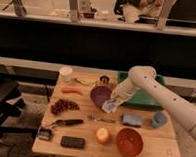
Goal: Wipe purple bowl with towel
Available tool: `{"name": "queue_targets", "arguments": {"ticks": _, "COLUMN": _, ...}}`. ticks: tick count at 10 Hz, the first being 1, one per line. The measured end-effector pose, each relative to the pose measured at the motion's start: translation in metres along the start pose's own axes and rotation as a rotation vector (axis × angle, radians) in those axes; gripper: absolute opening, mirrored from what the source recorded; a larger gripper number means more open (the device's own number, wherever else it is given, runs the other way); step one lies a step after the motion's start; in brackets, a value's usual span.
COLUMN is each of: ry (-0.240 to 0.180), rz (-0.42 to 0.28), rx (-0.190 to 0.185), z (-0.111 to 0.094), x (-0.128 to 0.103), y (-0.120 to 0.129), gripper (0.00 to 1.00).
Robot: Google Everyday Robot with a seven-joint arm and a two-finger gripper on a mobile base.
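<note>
The purple bowl (99, 95) sits near the middle of the wooden table (83, 128). My gripper (113, 100) is at the bowl's right rim, at the end of the white arm (160, 94) that reaches in from the right. It is open by a pale towel (109, 105) that hangs against the bowl's right front edge.
On the table: a white cup (66, 73), a carrot (71, 91), grapes (62, 106), a fork (100, 118), a blue sponge (131, 119), a teal cup (159, 119), an orange (102, 135), a red bowl (129, 142), a phone (73, 141) and a green tray (143, 96).
</note>
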Motion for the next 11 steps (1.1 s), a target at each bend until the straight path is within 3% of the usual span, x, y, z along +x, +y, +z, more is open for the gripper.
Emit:
{"name": "queue_targets", "arguments": {"ticks": 3, "ry": -0.014, "rz": -0.031, "rx": 0.061, "z": 0.008, "x": 0.007, "y": -0.037, "gripper": 0.48}}
{"name": "queue_targets", "arguments": {"ticks": 4, "ry": -0.013, "rz": -0.053, "rx": 0.086, "z": 0.010, "x": 0.008, "y": -0.054, "gripper": 0.34}}
{"name": "queue_targets", "arguments": {"ticks": 7, "ry": -0.002, "rz": -0.070, "rx": 0.097, "z": 0.008, "x": 0.009, "y": -0.057, "gripper": 0.07}}
{"name": "queue_targets", "arguments": {"ticks": 8, "ry": 0.001, "rz": -0.070, "rx": 0.099, "z": 0.004, "x": 0.010, "y": -0.056, "gripper": 0.01}}
{"name": "queue_targets", "arguments": {"ticks": 11, "ry": 0.022, "rz": -0.076, "rx": 0.089, "z": -0.008, "x": 0.010, "y": -0.046, "gripper": 0.00}}
